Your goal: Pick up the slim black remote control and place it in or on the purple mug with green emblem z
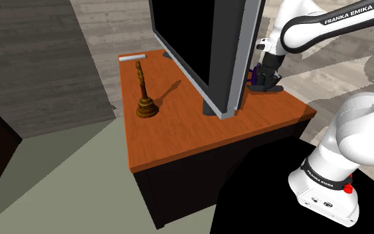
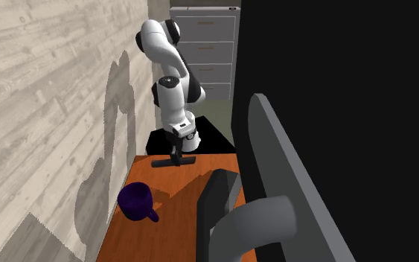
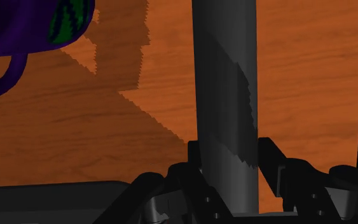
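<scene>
Gripper (image 3: pixel 228 156) is down at the desk (image 1: pixel 179 136), fingers (image 3: pixel 269 159) pressed against the two long sides of the remote (image 3: pixel 225 89), pinching it near its middle. The remote is a long dark grey bar that runs straight out from between the fingers. In the second exterior view the gripper (image 2: pixel 178 154) points down at the far end of the desk (image 2: pixel 178 223), with the remote (image 2: pixel 172 161) lying crosswise under it, low at the wood; I cannot tell if it is lifted.

The purple mug (image 3: pixel 25 25) sits apart from the remote and off to one side of it, green emblem (image 3: pixel 66 19) toward the gripper, handle showing. In the second exterior view the mug (image 2: pixel 135 199) is nearer the camera than the gripper and toward that view's left, by the wall.

A big dark monitor (image 1: pixel 205 46) stands on the desk between the gripper (image 1: pixel 266 80) and the near half of the shoulder view. On that view's left are a brown trophy (image 1: pixel 145 100) and, at the far edge, a flat white bar (image 1: pixel 133 57). A grey cabinet (image 2: pixel 208 45) stands behind the arm.
</scene>
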